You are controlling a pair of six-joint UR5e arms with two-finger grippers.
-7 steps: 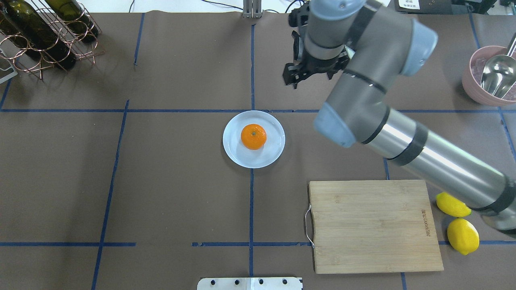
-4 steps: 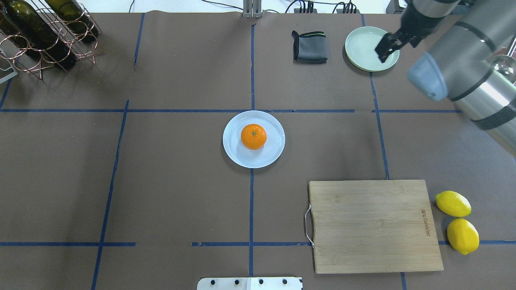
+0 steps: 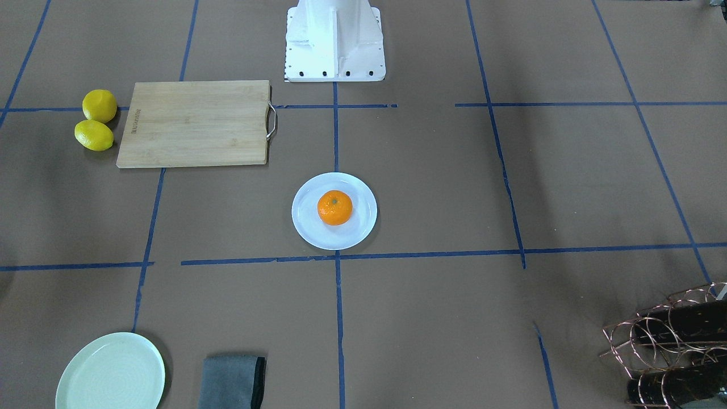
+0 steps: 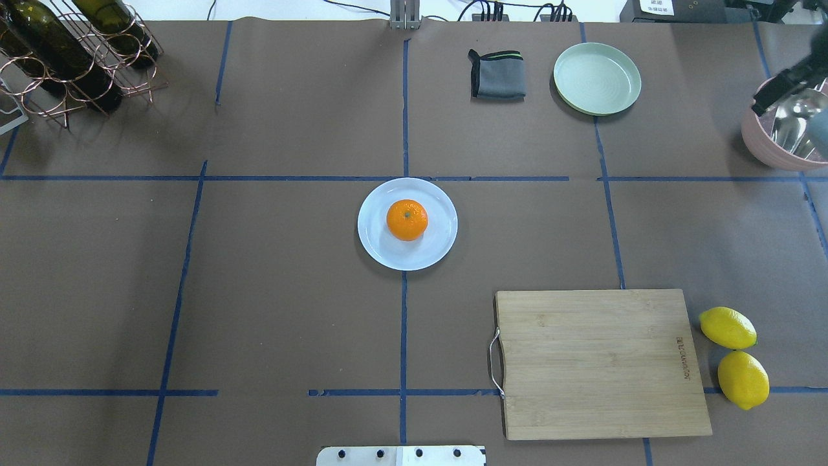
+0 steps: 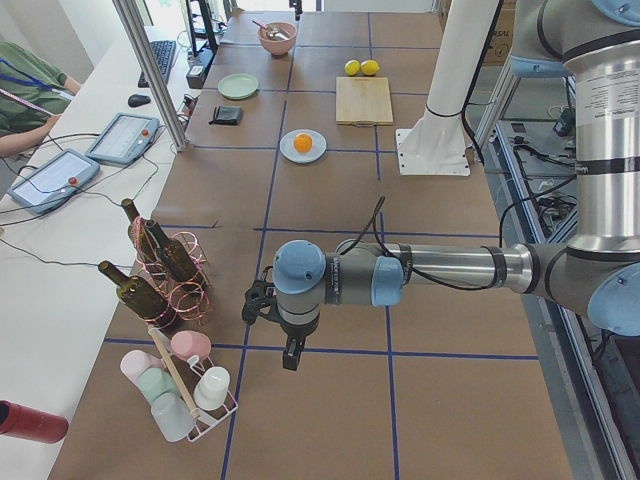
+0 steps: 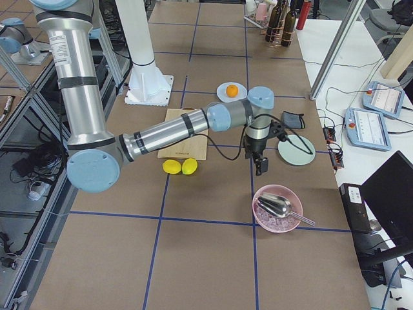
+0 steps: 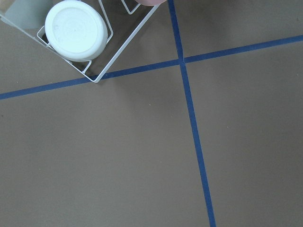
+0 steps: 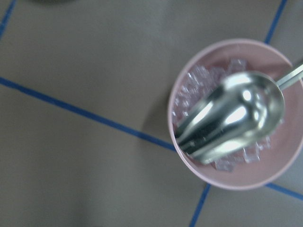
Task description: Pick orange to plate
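The orange (image 4: 407, 220) rests in the middle of the white plate (image 4: 435, 249) at the table's centre, with nothing touching it; the front view shows the orange (image 3: 334, 207) on the plate (image 3: 309, 228) too. My right gripper (image 4: 779, 94) is far off at the right edge, over a pink bowl, and only a dark piece of it shows, but it is open. The side view places the right gripper (image 6: 261, 166) between the mint plate and the bowl. My left gripper (image 5: 290, 358) hangs low at the table's far left end, by the racks; I cannot tell whether it is open or shut.
A mint-green plate (image 4: 597, 78) and a folded grey cloth (image 4: 497, 74) lie at the back right. A wooden cutting board (image 4: 598, 362) and two lemons (image 4: 728, 328) sit front right. The pink bowl (image 4: 760, 145) holds a metal scoop. A bottle rack (image 4: 71, 52) stands back left.
My right arm has swung from above the back centre of the table out to the far right edge, uncovering the cloth and mint plate. The orange and plate have not moved.
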